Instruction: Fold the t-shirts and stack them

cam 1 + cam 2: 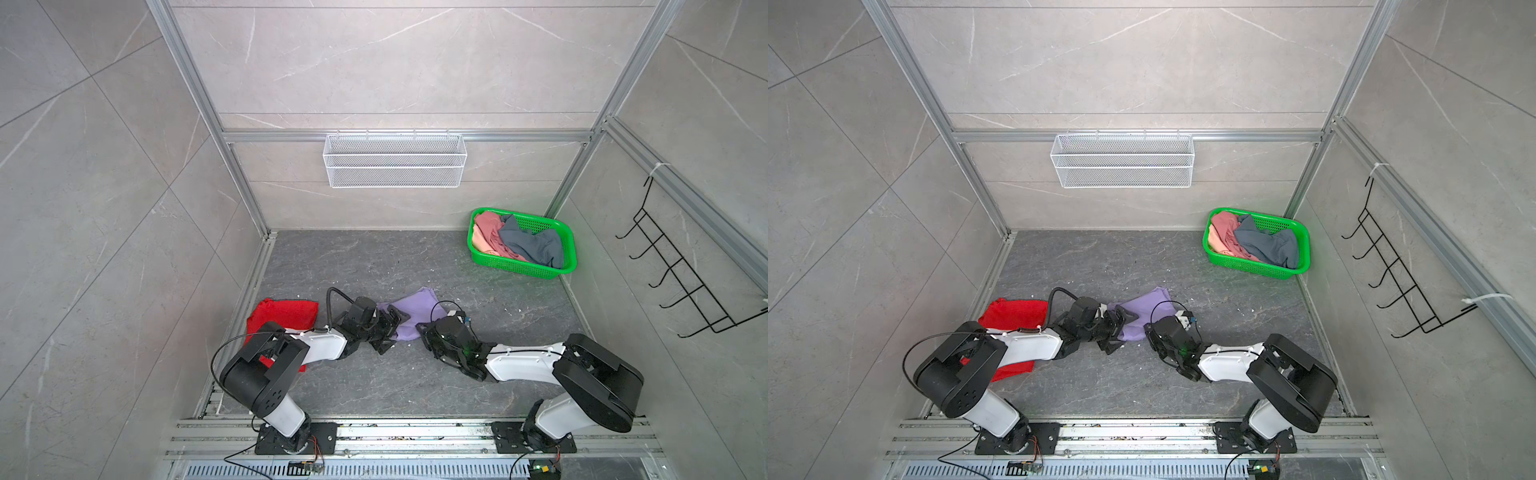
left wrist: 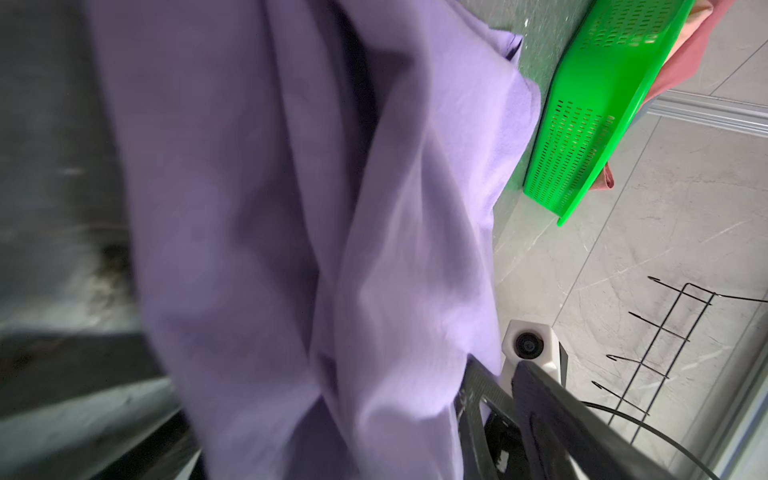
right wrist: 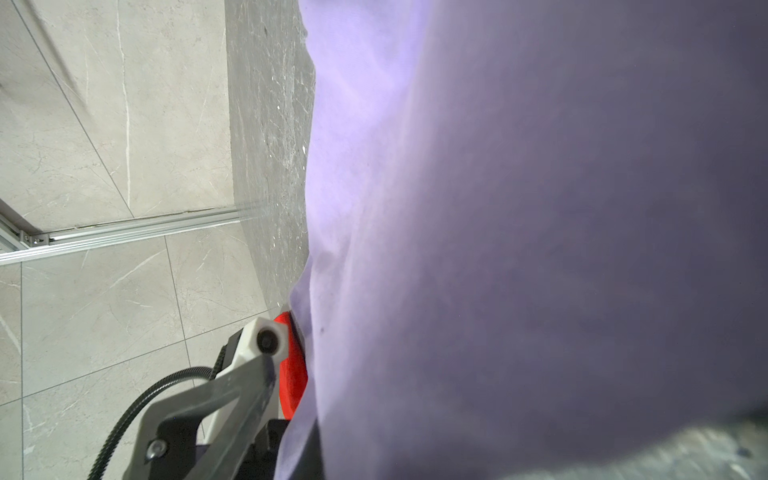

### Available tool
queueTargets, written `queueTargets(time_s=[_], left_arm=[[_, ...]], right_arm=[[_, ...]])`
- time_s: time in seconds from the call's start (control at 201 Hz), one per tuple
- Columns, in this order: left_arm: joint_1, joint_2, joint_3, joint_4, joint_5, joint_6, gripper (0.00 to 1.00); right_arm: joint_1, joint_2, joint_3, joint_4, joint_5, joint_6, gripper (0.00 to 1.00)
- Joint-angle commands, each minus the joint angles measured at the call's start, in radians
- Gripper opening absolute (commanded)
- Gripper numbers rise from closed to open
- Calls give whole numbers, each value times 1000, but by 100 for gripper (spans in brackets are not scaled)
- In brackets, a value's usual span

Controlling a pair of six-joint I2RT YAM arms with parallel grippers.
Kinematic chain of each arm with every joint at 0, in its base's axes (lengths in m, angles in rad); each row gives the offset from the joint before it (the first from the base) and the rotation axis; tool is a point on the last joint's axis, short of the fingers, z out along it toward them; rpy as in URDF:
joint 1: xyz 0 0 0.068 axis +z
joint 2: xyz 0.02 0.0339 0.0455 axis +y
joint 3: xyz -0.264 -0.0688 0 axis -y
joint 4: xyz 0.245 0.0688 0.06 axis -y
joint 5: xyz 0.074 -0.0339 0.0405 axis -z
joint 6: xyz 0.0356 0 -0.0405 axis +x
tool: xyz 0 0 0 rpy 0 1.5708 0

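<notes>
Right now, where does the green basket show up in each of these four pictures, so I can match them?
In a top view: the green basket sits right of centre, at mid-height.
In a top view: same spot, shifted slightly left.
Left wrist: in the picture's upper right, seen side-on and tilted.
Right wrist: not in it.
Shared landmark: the lavender t-shirt, visible in all four.

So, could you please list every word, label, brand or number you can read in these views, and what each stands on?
None can be read.
lavender t-shirt: plain fabric in every view, no print showing.
red t-shirt: no lettering.
green basket: no label visible.
small circuit board by the near rail: too small to read.
</notes>
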Motion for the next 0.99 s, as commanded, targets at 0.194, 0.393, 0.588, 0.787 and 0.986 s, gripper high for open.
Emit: queueTargets(time_s=[0.194,0.393,0.588,0.787,0.986], left_arm=[[2,197,12,414,69,-151,89],[1,238,-17,567,46,-192,78],[1,195,-22,537,29,-155,45],[3,157,13,393,65,-89,0],[15,52,125,-102,97,166,0]], right_arm=[[-3,-42,9,21,-42,-27,9],[-4,-31,-3,20,-49,-18,8],[-3,-14,-9,5,-52,-18,8],[-3,-2,-13,12,-64,-41,14],[-4,-55,-7,-53,-69,-130,59]])
